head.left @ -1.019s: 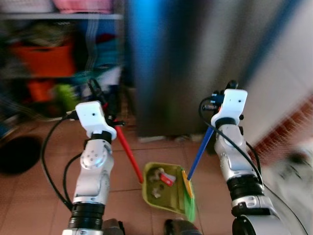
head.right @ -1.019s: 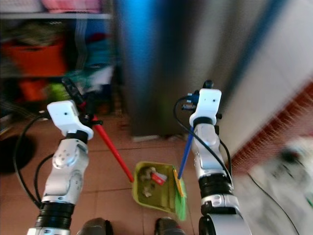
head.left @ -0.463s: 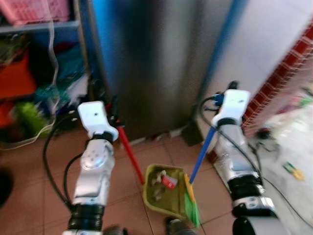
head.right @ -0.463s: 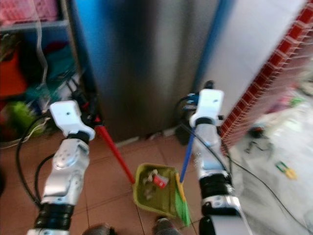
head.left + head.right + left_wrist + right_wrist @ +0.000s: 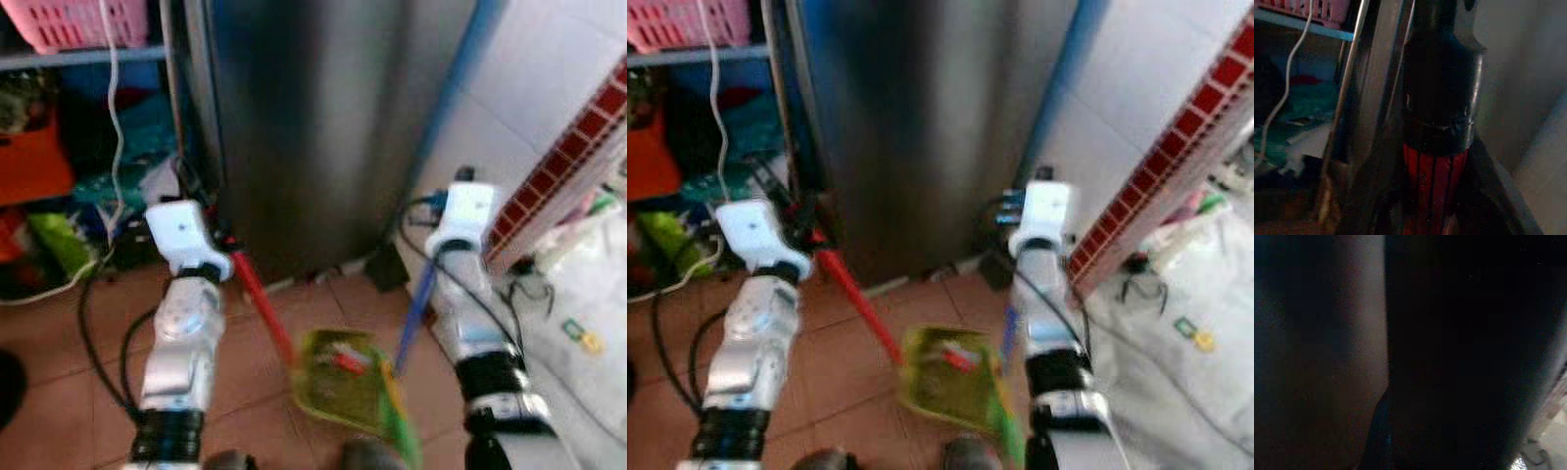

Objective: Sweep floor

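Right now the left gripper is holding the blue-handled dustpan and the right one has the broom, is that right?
Not quite. The dustpan in the left gripper has a red handle, as the left eye view shows. The blue handle belongs to the broom on the right gripper's side; its grip is blurred.

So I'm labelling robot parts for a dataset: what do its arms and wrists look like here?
Both arms are silver, jointed cylinders with black ribbed bands lower down. The left arm and right arm each end in a white boxy wrist block, with black cables looping alongside.
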Controlling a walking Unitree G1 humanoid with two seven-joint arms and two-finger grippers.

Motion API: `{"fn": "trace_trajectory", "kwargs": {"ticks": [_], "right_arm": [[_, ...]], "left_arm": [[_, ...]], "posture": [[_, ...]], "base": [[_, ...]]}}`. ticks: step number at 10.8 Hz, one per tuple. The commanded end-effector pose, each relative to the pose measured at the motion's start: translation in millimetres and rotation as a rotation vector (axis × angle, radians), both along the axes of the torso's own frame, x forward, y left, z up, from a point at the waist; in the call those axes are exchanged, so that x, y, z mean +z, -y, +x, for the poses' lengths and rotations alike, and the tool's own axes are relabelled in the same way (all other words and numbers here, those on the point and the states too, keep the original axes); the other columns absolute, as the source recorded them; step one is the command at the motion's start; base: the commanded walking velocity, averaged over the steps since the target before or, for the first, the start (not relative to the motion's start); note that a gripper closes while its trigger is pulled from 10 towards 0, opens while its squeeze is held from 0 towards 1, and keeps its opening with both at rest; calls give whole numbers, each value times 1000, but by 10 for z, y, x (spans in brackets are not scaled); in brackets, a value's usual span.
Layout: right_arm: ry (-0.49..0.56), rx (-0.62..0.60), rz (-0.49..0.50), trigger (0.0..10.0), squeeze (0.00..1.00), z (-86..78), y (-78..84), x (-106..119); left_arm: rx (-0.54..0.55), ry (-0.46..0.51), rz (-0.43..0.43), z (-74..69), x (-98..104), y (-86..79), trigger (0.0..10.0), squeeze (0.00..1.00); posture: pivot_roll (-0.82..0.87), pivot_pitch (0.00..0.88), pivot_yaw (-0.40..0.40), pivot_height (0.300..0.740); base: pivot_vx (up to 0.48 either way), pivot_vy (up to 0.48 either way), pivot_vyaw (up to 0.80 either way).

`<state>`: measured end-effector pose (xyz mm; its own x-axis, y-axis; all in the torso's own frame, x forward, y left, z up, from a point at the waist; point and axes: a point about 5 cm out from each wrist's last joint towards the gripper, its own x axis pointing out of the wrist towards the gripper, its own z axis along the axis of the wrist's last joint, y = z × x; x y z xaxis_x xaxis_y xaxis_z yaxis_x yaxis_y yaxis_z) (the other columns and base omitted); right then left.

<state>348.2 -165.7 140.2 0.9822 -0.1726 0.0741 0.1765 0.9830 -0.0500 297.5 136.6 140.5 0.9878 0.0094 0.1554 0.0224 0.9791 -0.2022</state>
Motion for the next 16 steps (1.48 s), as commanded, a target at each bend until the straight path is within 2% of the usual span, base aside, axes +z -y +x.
{"fn": "trace_trajectory", "kwargs": {"ticks": [1, 7, 13, 15, 16], "right_arm": [[-6, -56, -9, 10000, 0, -19, 156, 2], [-16, -78, -14, 10000, 0, -14, 159, -5], [-51, -139, -46, 10000, 0, -37, 247, -50], [-53, -146, -29, 10000, 0, -97, 278, -115], [-39, -147, -30, 10000, 0, -120, 289, -114]], "left_arm": [[-38, 56, -17, 14, 143, 115, 10000, 0], [-33, 41, -14, 28, 123, 80, 10000, 0], [-38, 25, -12, 56, 91, 68, 10000, 0], [-6, -42, 2, 42, -36, 26, 10000, 0], [-18, -52, -16, 36, -50, 30, 10000, 0]], "posture": [[-45, 24, -48, 740], [-44, 18, -41, 740], [-47, 12, -38, 740], [-45, 0, -24, 740], [-45, 0, -16, 740]], "base": [[0, 356, -800], [0, 391, -747], [0, 377, -800], [0, 0, -800], [0, 0, 0]]}}
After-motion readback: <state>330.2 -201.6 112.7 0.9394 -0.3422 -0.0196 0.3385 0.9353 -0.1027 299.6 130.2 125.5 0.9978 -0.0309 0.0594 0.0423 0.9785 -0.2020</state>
